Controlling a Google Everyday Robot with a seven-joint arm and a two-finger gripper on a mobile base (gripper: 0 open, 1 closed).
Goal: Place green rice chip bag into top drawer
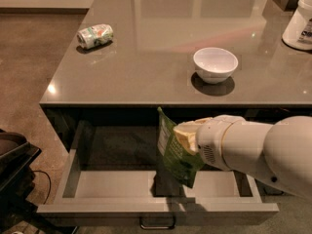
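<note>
The green rice chip bag (174, 151) hangs tilted inside the open top drawer (117, 184), its lower corner close to the pale grey drawer floor right of the middle. My gripper (185, 135) reaches in from the right and is opening at the bag's upper right side. The pale fingers (187, 133) press against the bag. The white arm (253, 147) covers the drawer's right part. The drawer's dark bar handle (157, 224) shows at the bottom edge.
On the grey counter (146, 57) stand a white bowl (215, 64), a crushed green-white can (94, 35) at the far left, and a white container (301, 21) at the far right. A dark object (14, 165) sits on the floor at left.
</note>
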